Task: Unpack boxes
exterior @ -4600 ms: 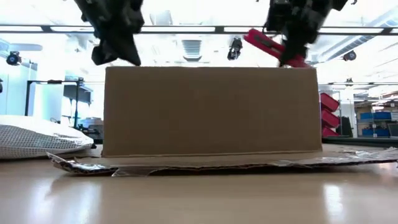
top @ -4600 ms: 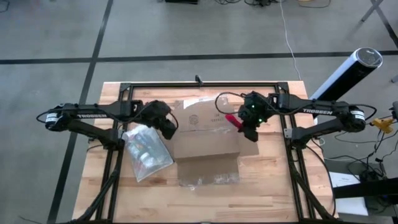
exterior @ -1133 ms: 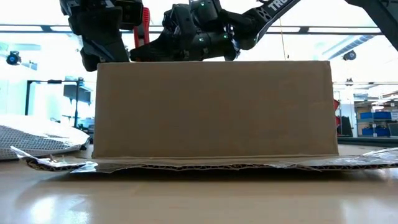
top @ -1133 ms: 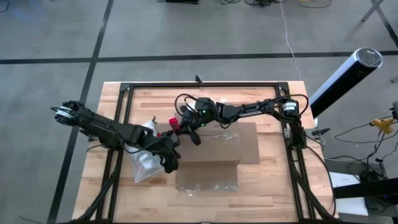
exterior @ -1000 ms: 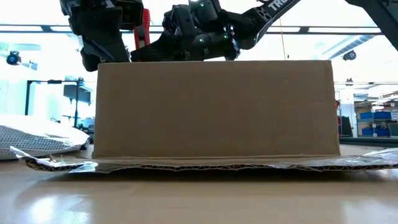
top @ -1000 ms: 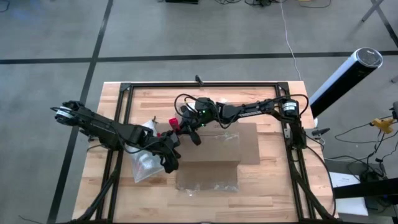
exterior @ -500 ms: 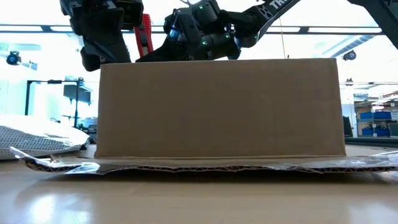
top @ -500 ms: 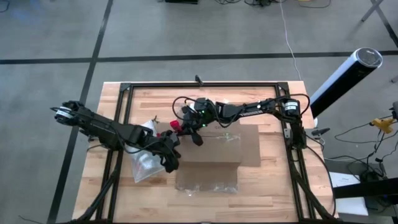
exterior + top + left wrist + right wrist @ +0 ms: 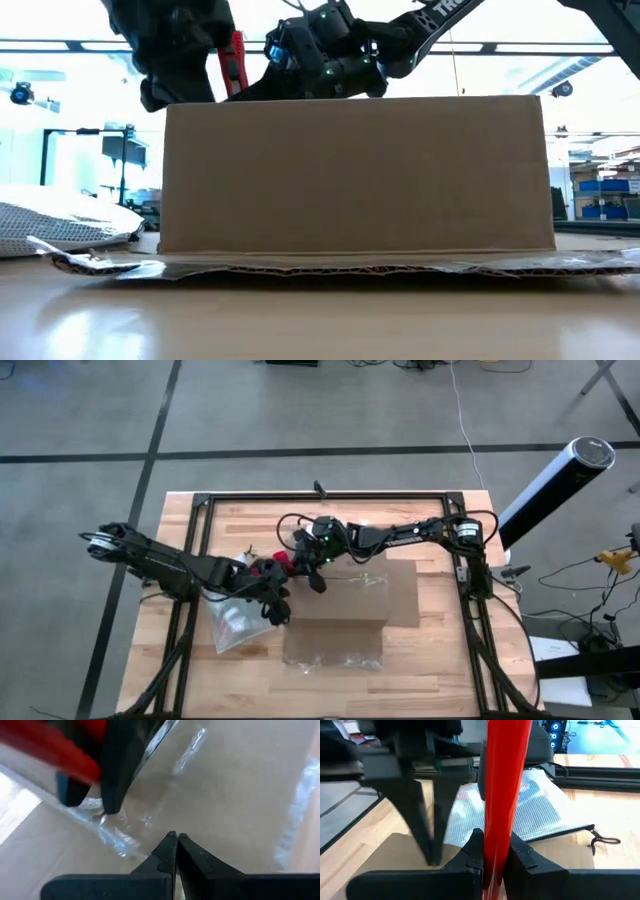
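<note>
Brown corrugated cardboard shipping box [image 9: 340,605]: mid-table, flaps apparently flat, tape already cut, so box already opened. Right gripper [image 9: 300,563], above the box's left end: clamped on small red utility knife [image 9: 502,785]. Left gripper [image 9: 176,845], alongside: fingers together, empty.

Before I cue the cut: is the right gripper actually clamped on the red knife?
Yes, clamped. In the right wrist view the right gripper pinches the red utility knife between its fingers; overhead it sits over the box at its left end.
</note>
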